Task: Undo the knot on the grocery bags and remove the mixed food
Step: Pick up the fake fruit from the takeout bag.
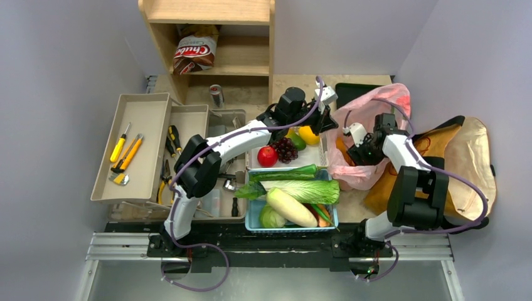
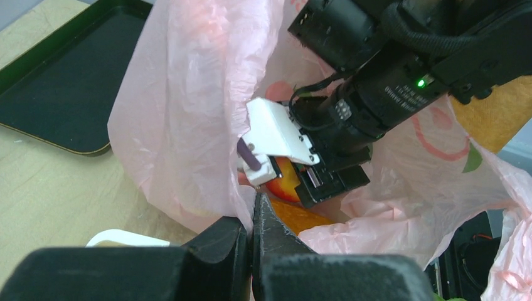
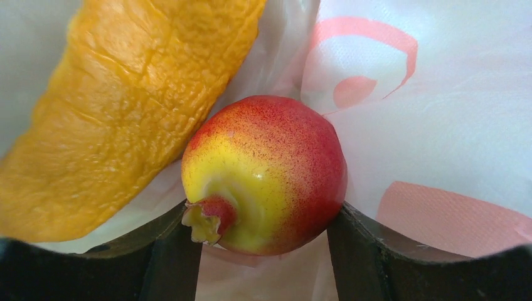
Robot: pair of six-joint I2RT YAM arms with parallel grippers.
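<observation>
The pink bag [image 1: 392, 97] lies open at two o'clock of the blue basket [image 1: 292, 229]. At the bag's nine o'clock rim the left gripper [image 2: 254, 207] is clamped tight on the film. Inside, the right gripper [image 3: 262, 212] spans a red-and-yellow pomegranate [image 3: 270, 169] with both fingers against its skin, and a crinkled orange piece [image 3: 119, 119] sits at the pomegranate's ten o'clock.

Chubs bag [image 1: 194, 55] on wooden shelf [image 1: 246, 61]
</observation>
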